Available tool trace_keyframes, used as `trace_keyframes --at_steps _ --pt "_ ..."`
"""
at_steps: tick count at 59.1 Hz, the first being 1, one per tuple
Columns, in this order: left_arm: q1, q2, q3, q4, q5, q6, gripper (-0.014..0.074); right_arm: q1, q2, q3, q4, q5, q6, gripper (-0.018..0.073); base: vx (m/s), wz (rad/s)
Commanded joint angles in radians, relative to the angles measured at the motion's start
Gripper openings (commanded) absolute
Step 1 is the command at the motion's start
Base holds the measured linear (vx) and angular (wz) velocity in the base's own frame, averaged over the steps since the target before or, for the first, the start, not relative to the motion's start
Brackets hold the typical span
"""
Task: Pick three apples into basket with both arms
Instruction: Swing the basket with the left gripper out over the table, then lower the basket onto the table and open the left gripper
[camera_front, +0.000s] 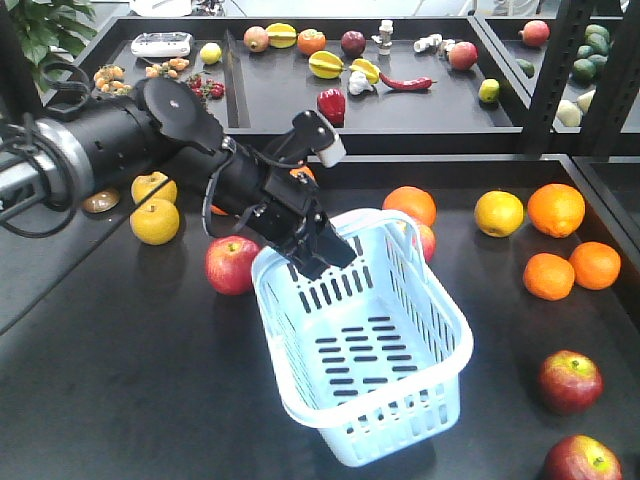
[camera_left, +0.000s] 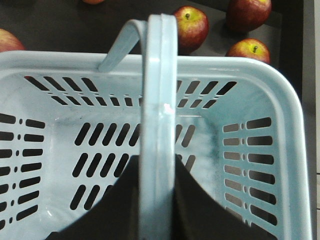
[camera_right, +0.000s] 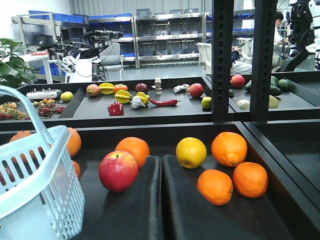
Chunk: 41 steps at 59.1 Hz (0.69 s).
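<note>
The pale blue basket (camera_front: 390, 432) sits tilted mid-table with nothing inside. My left gripper (camera_front: 325, 258) is shut on its swing handle (camera_left: 159, 100), black fingers (camera_left: 200, 205) on both sides of the bar. Two dark red apples (camera_front: 570, 381) (camera_front: 582, 462) lie at the near right; the left wrist view shows four past the basket rim (camera_left: 240, 65): apples (camera_left: 190, 25) (camera_left: 248, 12) (camera_left: 250, 50). My right gripper (camera_right: 161, 167) is shut and holds nothing, low over the table, outside the front view. A brighter red apple (camera_right: 118, 171) lies just left of its fingers, beside the basket (camera_right: 55, 190).
Oranges (camera_front: 555, 208) (camera_front: 548, 275) (camera_front: 595, 264) and a yellow fruit (camera_front: 498, 212) lie right of the basket. Another red apple (camera_front: 232, 265) and yellow fruits (camera_front: 155, 222) lie left of it. A raised tray (camera_front: 290, 90) of mixed produce and black shelf posts (camera_front: 545, 80) stand behind.
</note>
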Motion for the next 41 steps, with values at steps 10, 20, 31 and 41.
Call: trace_keyframes --at_steps 10,20,31,41 --pt "-0.029 -0.045 -0.04 -0.068 -0.067 0.001 0.0069 -0.004 -0.011 0.011 -0.01 -0.076 -0.007 -0.0005 0.0 0.0" --pt "-0.039 -0.043 -0.04 -0.067 -0.096 0.001 0.0152 -0.004 -0.011 0.011 -0.01 -0.076 -0.007 -0.0005 0.0 0.0" --pt "-0.042 -0.043 -0.04 -0.068 -0.1 0.001 0.0269 -0.004 -0.011 0.011 -0.01 -0.075 -0.007 -0.0005 0.0 0.0" --pt "-0.042 -0.043 -0.04 -0.079 -0.105 -0.003 0.033 -0.004 -0.011 0.011 -0.01 -0.075 -0.007 -0.0005 0.0 0.0"
